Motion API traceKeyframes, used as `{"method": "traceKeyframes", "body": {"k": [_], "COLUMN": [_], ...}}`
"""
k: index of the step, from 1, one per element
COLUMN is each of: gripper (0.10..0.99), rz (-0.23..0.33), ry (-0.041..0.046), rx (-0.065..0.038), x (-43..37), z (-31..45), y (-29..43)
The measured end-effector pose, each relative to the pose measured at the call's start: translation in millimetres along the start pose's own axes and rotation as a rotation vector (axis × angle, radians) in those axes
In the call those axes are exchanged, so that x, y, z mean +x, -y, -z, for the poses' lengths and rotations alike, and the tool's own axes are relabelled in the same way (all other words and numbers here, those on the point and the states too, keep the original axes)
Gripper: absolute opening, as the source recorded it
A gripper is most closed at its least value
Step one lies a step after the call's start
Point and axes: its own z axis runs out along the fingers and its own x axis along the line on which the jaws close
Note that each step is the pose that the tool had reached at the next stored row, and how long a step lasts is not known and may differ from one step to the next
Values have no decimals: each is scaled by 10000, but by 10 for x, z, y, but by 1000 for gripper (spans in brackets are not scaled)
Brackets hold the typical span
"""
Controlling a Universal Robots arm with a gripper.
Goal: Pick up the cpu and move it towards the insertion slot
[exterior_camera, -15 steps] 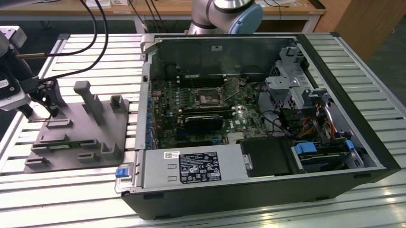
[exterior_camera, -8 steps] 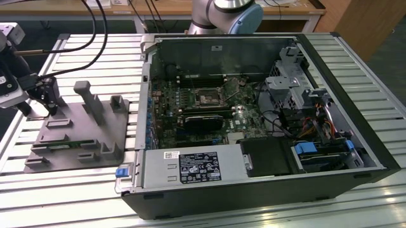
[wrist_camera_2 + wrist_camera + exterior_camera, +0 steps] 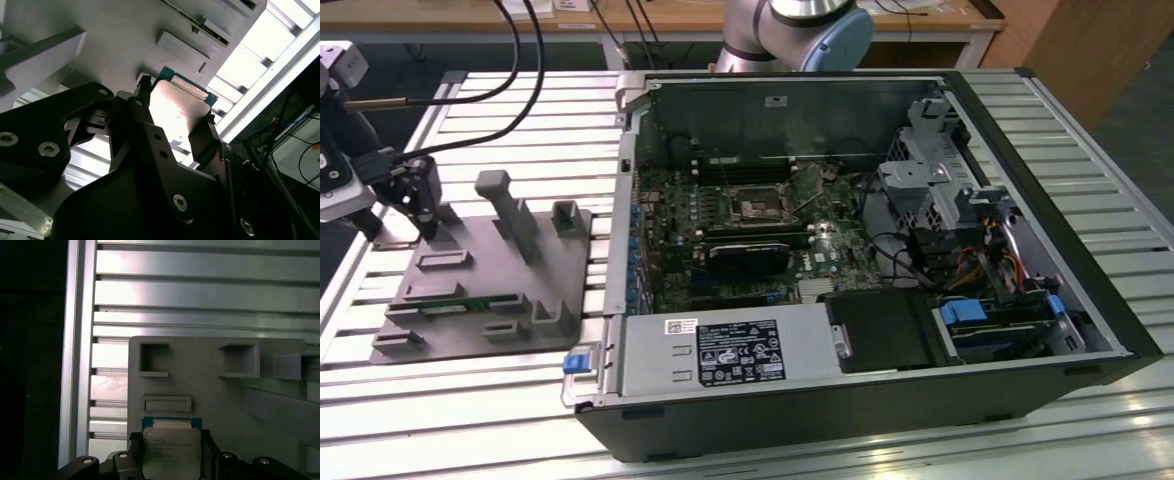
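The slatted worktop (image 3: 494, 110) carries the open computer case (image 3: 854, 420), which takes up the middle and the exterior view's right. A grey fixture (image 3: 480, 250) sits at the exterior view's left, just beside the case. My gripper (image 3: 427, 222) is low over the far corner of that fixture, in the upper left of the exterior frame and well apart from the case. The insertion slot (image 3: 758, 207) sits on the board near the middle of that frame, with its dark centre bare and nothing in it. In the first wrist view I see the cpu (image 3: 171, 447), metal top facing the camera, with the fixture's grey surface beyond it. In the second wrist view the fingers (image 3: 131, 117) are clenched against two opposite edges of the chip, so I judge the grasp made. I cannot tell whether the chip has cleared the fixture or rests on it. By my reading the pick is done or nearly so. The carry across to the slot has not yet begun.
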Motion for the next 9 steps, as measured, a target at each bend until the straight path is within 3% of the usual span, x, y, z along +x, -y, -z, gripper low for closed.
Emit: {"method": "traceKeyframes", "body": {"k": [9], "gripper": [545], "rz": [-1], "ry": [1], "rx": [0], "x": [1], "z": [65], "y": [-3]}}
